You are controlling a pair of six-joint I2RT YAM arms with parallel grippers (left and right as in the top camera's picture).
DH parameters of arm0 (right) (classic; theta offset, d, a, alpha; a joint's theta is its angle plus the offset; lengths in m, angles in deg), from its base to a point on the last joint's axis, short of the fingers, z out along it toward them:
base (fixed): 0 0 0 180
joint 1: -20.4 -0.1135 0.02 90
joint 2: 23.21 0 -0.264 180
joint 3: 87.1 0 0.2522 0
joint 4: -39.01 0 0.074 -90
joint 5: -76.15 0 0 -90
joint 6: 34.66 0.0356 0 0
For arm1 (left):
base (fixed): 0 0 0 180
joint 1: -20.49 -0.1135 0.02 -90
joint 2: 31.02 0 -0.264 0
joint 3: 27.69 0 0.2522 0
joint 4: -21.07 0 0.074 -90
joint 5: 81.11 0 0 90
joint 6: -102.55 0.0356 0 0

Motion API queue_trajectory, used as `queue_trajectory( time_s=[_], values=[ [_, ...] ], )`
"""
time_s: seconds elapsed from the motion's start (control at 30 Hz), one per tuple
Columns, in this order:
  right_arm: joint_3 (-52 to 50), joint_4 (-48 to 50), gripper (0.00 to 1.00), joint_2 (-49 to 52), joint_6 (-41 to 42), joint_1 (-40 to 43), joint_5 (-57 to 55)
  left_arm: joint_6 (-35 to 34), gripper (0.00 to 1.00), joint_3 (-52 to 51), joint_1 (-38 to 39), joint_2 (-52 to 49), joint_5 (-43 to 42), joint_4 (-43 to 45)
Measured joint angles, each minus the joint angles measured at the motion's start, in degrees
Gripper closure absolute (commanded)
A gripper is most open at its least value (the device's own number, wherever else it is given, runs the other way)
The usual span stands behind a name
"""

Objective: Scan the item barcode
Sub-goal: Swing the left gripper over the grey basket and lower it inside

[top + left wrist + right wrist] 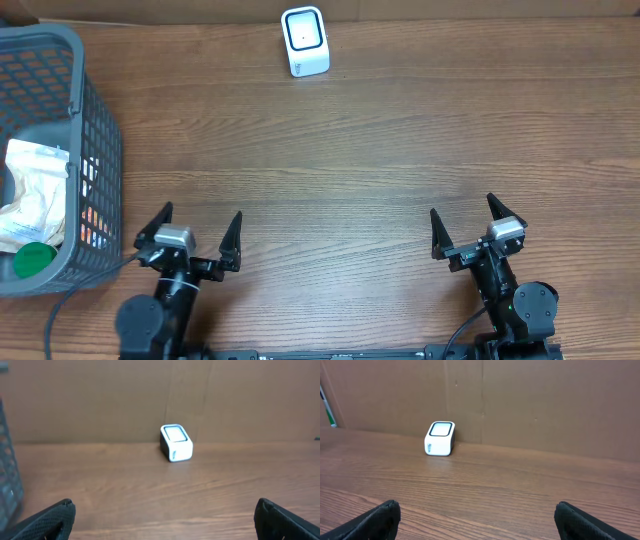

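Overhead: left gripper [197,223] and right gripper [464,220] at near table [350,150] edge, jaws spread wide, empty. White scanner [304,41] at far edge. Grey basket [95,150] far left holds packaged items [30,195].

Left wrist: scanner [176,443] ahead, against cardboard wall [100,395].

Right wrist: scanner [440,438] ahead-left; fingertips [380,520] wide apart.

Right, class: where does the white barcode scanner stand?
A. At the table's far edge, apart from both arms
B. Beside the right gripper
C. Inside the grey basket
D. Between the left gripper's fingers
A: the scanner stands alone at the far edge, apart from both open grippers and the basket.
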State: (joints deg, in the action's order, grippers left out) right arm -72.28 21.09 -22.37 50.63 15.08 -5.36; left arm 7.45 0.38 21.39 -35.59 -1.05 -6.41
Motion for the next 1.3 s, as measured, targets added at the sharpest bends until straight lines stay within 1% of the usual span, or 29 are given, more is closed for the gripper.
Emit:
queue_trajectory(
  time_s=[0.13, 0.23, 0.33, 0.47, 0.73, 0.87, 0.97, 1.3],
  values=[
    [0.0, 0.0, 0.00, 0.0, 0.0, 0.0, 0.0, 0.9, 0.00, 9.8, 0.0, -7.8, -1.1, -3.8],
    [0.0, 0.0, 0.00, 0.0, 0.0, 0.0, 0.0, 1.0, 0.00, 18.5, 0.0, -16.1, -2.6, -7.3],
    [0.0, 0.0, 0.00, -0.1, 0.0, 0.0, 0.0, 1.1, 0.00, 27.3, 0.0, -24.2, -4.5, -12.6],
    [0.0, 0.1, 0.00, -0.1, 0.0, 0.0, 0.0, 1.2, 0.00, 41.5, 0.0, -35.9, -7.3, -20.9],
    [0.0, 0.1, 0.00, -0.1, 0.0, 0.0, 0.0, 1.7, 0.00, 72.9, 0.2, -59.5, -11.4, -47.5],
    [0.0, 0.0, 0.00, -0.1, 0.0, 0.0, 0.0, 2.4, 0.00, 84.4, 0.1, -68.2, -11.5, -55.3],
    [0.0, 0.1, 0.00, -0.1, 0.0, 0.0, 0.0, 2.4, 0.00, 88.3, 0.1, -71.8, -11.5, -56.3],
    [0.0, 0.0, 0.00, -0.1, 0.0, 0.0, 0.0, 2.4, 0.00, 89.0, 0.1, -73.3, -10.7, -56.9]
  ],
)
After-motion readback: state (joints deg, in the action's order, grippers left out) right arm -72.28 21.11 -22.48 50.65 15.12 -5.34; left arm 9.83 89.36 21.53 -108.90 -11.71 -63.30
